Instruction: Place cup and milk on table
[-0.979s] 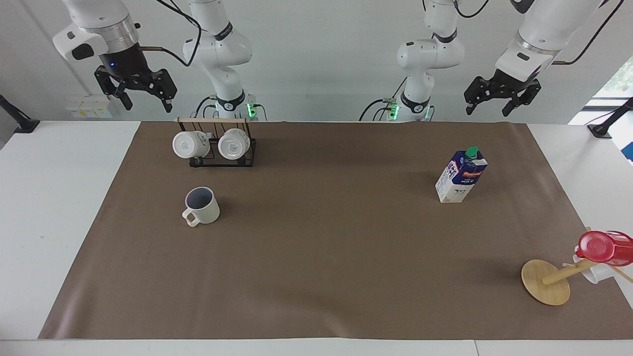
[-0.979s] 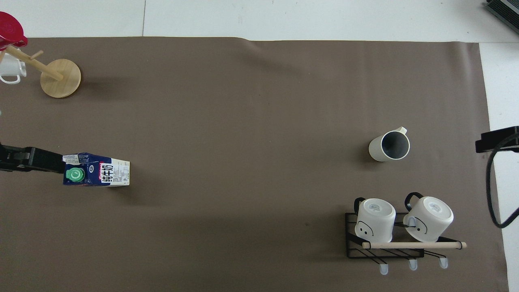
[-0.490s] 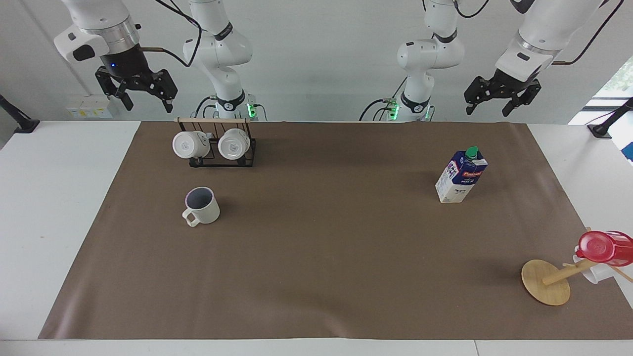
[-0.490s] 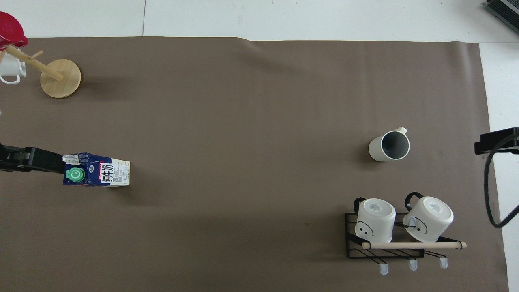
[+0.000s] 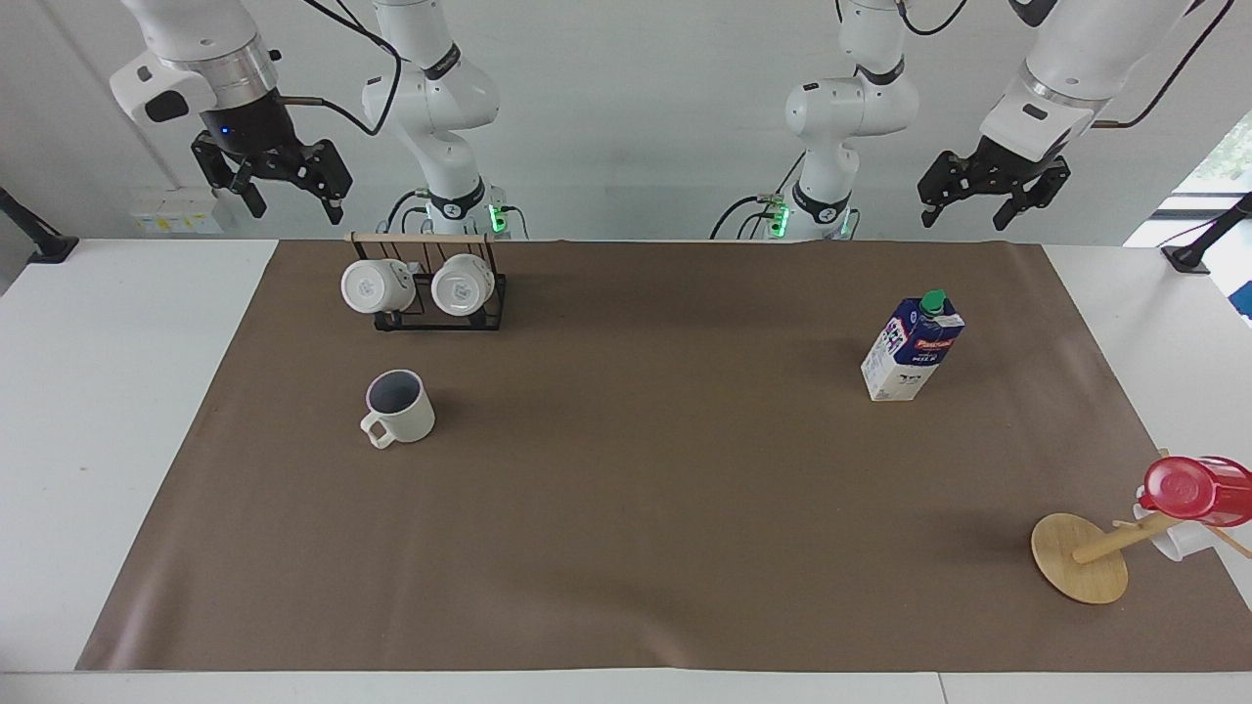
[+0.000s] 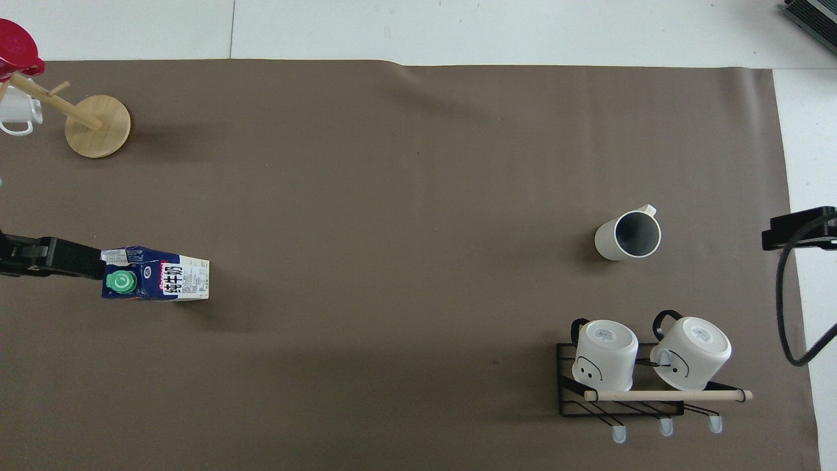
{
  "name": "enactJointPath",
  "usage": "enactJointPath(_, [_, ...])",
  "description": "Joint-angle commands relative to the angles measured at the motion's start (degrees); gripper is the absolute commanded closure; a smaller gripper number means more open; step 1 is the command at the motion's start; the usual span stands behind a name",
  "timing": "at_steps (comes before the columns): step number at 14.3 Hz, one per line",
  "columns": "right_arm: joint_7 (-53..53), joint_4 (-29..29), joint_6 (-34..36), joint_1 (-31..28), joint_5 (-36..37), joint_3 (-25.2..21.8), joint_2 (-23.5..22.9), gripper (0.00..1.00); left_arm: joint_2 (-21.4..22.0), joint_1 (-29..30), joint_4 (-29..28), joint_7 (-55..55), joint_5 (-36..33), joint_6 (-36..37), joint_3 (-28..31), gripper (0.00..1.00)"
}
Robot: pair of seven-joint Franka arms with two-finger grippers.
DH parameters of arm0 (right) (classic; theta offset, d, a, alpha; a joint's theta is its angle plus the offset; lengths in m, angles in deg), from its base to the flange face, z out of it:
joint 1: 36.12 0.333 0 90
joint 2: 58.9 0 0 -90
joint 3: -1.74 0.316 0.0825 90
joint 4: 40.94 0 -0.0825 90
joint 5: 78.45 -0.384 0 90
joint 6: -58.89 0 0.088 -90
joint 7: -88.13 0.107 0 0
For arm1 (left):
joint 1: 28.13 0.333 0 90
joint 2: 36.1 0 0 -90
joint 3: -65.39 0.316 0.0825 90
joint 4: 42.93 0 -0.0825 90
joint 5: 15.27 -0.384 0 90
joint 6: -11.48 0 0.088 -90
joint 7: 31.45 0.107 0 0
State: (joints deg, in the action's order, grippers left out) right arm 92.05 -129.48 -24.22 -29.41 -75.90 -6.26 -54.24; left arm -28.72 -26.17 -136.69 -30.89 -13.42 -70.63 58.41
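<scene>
Facing view: one cup (image 5: pixel 400 406), upright on the brown sheet (image 5: pixel 626 508) of the table (image 5: pixel 98 440), mouth up, handle toward 7 o'clock. One milk (image 5: pixel 913 346) carton, upright on the sheet toward the left arm's end, green cap on top. One black wire rack (image 5: pixel 437 284) at the cup's 12 o'clock, nearer the robots, holding two white mugs (image 5: pixel 377 286) side by side. One wooden mug tree (image 5: pixel 1095 552) at the milk's 5 o'clock, tipped outward, carrying one red cup (image 5: pixel 1195 489) and one small white cup (image 5: pixel 1174 540) under it. Two arms, both raised and waiting. Right gripper (image 5: pixel 286 191) is up in the air over the table edge at the rack's 11 o'clock, fingers spread, holding nothing. Left gripper (image 5: pixel 986 205) is up at the milk's 1 o'clock, fingers spread, empty, touching nothing.

Overhead view: same counts. One cup (image 6: pixel 628 235), dark inside showing, alone on the sheet, rack (image 6: pixel 621 386) at its 6 o'clock with two mugs base-up. One milk (image 6: pixel 155 282), cap visible, mug tree (image 6: pixel 91 121) at its 11 o'clock. Only a black part of the left arm shows at the milk's 9 o'clock and a black part of the right arm at the cup's 3 o'clock; finger spread cannot be told here.

Versus a second ago: right gripper has hardly changed height, left gripper neither. Cup, milk, rack and tree unmoved.
</scene>
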Motion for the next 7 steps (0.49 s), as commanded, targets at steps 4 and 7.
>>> enactJointPath(4, [4.2,-6.0,-7.4,2.4,-0.5,0.6,1.1,0.0,-0.1,0.8,1.0,-0.2,1.0,1.3,-0.3,0.0])
enactJointPath(7, [7.8,-10.6,-15.2,5.4,-0.6,0.6,0.2,0.0,-0.1,0.8,1.0,-0.2,1.0,1.2,-0.3,0.0])
